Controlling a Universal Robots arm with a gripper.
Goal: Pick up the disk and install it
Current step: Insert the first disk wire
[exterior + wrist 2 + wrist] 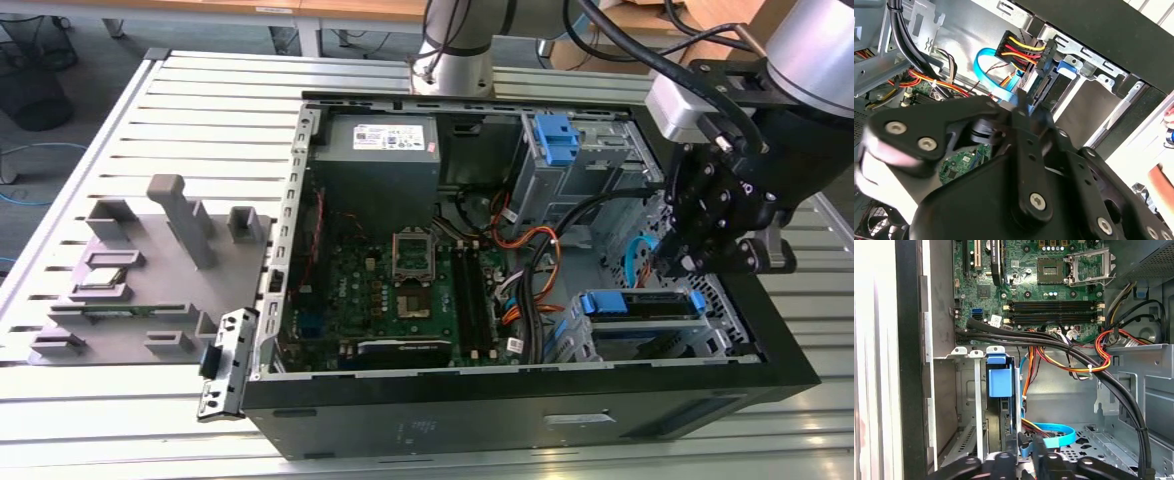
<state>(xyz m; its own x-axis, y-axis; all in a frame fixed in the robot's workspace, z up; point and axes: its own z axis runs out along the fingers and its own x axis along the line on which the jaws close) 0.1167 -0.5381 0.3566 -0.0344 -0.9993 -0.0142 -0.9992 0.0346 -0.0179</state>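
Slatted bench (200, 100) is carrying the case (534, 385); gripper (678, 262) is hovering over the disk (1000, 382), grip state untellable. Probably stiff, weighty, fragile; its blue-framed edges suit holding.

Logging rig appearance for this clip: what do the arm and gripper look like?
The arm has silver-grey tube segments with black cables alongside and a pale box at the wrist. The gripper is black, built of linked bars with silver screws.
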